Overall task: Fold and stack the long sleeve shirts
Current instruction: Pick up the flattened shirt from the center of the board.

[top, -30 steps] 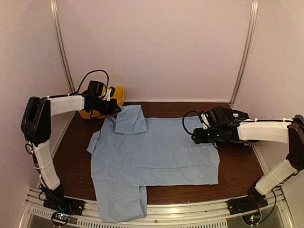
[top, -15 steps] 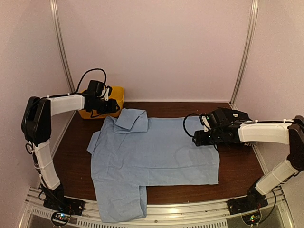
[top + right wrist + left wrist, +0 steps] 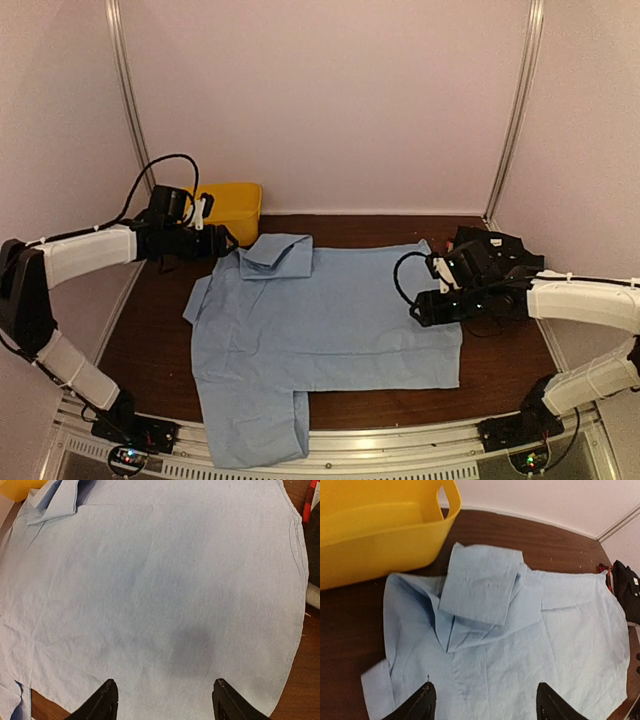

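A light blue long sleeve shirt (image 3: 330,320) lies spread flat on the brown table (image 3: 150,320), one sleeve cuff (image 3: 480,585) folded over its body. My left gripper (image 3: 222,243) hovers just left of the folded sleeve, open, its fingers (image 3: 422,705) wide apart over the cloth with nothing between them. My right gripper (image 3: 422,303) hangs over the shirt's right edge, also open and empty; the blue cloth (image 3: 160,595) fills its wrist view. A black shirt (image 3: 492,245) lies bunched at the right, partly behind my right arm.
A yellow plastic bin (image 3: 232,205) stands at the back left corner, close to the folded sleeve and just beyond my left gripper. The shirt's other sleeve (image 3: 255,430) hangs over the table's near edge. Walls close in on three sides.
My left gripper opened and let go of the sleeve cuff, which now rests on the shirt's body; the left arm drew back to the left. The right arm shifted slightly nearer.
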### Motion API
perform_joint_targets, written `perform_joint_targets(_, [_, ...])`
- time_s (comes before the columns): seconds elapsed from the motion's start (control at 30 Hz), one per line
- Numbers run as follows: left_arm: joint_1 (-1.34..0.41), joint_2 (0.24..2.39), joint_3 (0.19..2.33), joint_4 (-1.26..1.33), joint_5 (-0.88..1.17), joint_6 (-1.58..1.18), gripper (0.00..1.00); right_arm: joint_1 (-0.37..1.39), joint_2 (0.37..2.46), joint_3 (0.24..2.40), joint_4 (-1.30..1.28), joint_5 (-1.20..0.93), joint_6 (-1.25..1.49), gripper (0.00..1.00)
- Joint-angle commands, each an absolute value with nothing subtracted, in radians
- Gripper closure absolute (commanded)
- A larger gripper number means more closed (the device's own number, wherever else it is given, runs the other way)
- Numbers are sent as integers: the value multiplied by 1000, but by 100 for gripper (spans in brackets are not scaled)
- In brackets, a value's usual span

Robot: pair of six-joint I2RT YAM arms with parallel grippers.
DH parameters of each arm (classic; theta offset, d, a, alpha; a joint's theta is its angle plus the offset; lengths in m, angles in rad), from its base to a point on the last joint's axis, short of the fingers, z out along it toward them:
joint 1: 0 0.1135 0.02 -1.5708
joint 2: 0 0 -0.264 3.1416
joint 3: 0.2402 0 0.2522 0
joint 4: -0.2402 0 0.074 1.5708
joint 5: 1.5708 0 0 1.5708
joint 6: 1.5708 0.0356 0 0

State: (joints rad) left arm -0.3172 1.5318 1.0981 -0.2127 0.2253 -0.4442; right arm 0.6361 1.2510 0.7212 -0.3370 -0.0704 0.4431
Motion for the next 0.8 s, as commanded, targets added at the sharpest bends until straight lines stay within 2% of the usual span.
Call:
perform_joint_targets(0.0, [-369,1409,914,-203,291,-484,30,704,1198,686,-430,-62,510,34])
perform_joint_targets(0.33, [-673,1089,608,-288,83,-714,29,898,1352,687,-328,-79,561,33])
perform_joint_targets(0.5, [-745,1026,491,-290,32,-819,29,923,1464,693,-260,-75,573,33])
perform_joint_targets(0.77, [-852,1011,453,-332,-83,-953,27,921,1557,725,-260,-36,564,34])
